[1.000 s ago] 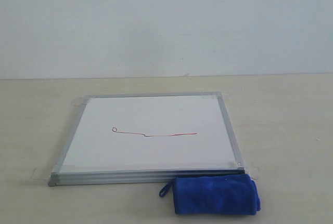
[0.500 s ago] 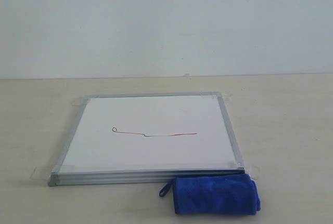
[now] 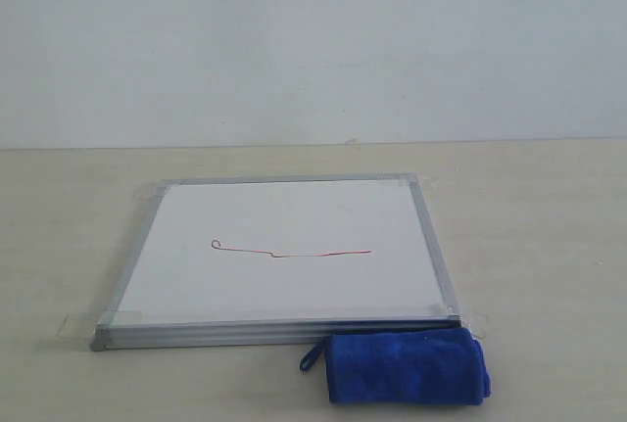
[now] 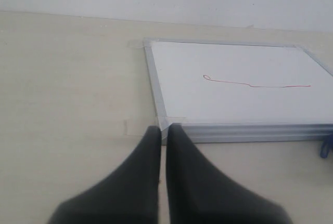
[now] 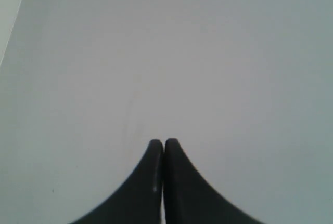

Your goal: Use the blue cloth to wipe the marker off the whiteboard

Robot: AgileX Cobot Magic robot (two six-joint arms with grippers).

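Observation:
The whiteboard (image 3: 284,246) lies flat on the beige table, taped at its corners. A thin red marker line (image 3: 291,250) with a small loop at its left end crosses the board's middle. The rolled blue cloth (image 3: 407,368) rests on the table against the board's near edge, toward the right. No gripper shows in the exterior view. In the left wrist view my left gripper (image 4: 163,129) is shut and empty, near the whiteboard's (image 4: 234,83) corner; the marker line (image 4: 257,82) and a sliver of the blue cloth (image 4: 325,148) show. My right gripper (image 5: 164,143) is shut, facing only a plain pale surface.
The beige table (image 3: 529,216) stretches around the board on all sides. A white wall (image 3: 313,40) rises behind it. Clear tape tabs (image 3: 73,326) stick out at the board's corners.

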